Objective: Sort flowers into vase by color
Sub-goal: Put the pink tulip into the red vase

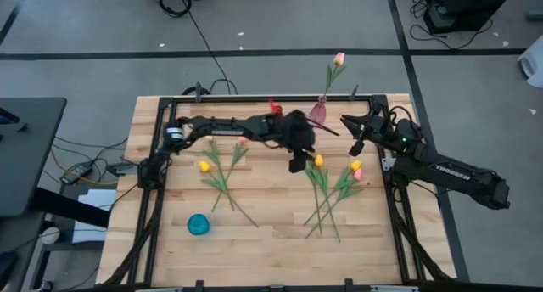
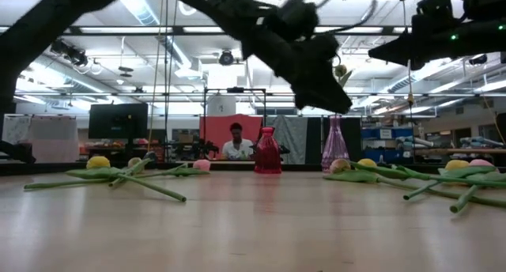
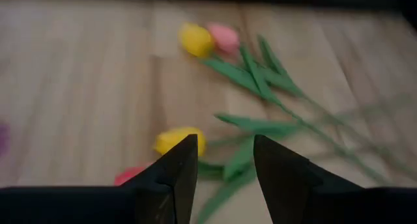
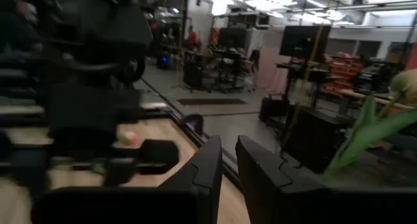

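Flowers (image 1: 327, 190) lie flat on the wooden table (image 1: 271, 233) in two loose heaps, stems crossing; the right heap's heads point toward the far edge and its stems fan toward the near edge, while the left heap (image 1: 222, 169) slants the same way. TROSSEN is printed in white on the right arm. The left gripper (image 1: 297, 163) hangs over the right heap, fingers (image 3: 179, 168) apart and empty above a yellow bud (image 3: 179, 139). The right gripper (image 1: 352, 139) waits at the far right, its jaws a narrow gap apart, holding nothing. A pink vase (image 1: 318, 112) with one pink tulip (image 1: 338, 59) and a red vase (image 2: 267, 152) stand at the far edge; a blue disc (image 1: 198, 224) lies near the front.
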`<state>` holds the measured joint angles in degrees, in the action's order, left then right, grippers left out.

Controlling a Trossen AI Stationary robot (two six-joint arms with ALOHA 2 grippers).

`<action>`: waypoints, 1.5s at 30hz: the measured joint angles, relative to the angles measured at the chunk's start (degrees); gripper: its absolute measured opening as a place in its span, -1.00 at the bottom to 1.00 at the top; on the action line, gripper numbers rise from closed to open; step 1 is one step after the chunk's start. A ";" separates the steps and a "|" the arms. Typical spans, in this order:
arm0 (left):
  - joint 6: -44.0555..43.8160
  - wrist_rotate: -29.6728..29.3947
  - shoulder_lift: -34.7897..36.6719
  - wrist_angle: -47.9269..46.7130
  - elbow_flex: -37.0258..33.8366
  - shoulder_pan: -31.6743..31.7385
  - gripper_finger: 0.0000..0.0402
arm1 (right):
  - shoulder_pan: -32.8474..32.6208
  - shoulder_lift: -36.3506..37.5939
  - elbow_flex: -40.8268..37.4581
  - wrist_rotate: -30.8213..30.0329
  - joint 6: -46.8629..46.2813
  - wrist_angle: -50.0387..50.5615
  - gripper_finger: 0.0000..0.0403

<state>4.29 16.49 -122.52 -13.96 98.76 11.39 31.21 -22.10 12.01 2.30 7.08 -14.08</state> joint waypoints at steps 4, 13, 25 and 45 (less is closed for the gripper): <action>-15.92 -5.68 3.27 18.44 -11.86 -1.18 -0.22 | -0.01 0.41 0.00 1.77 -1.98 -0.01 -0.69; -29.05 -22.97 4.03 13.47 -19.30 -7.42 -0.28 | -0.12 -1.72 0.00 11.00 -3.07 -0.05 -0.69; -45.39 -49.41 14.74 -34.92 -18.19 -12.70 -0.52 | -0.13 -7.64 0.00 18.61 -0.96 -8.58 -0.69; -41.40 -34.75 18.01 -24.40 -31.59 5.72 -0.46 | 0.85 -20.00 0.00 22.01 0.94 -21.49 -0.69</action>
<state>-37.11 -18.26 -104.51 -38.35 67.18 17.11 32.06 -42.11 12.01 24.32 8.02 -35.57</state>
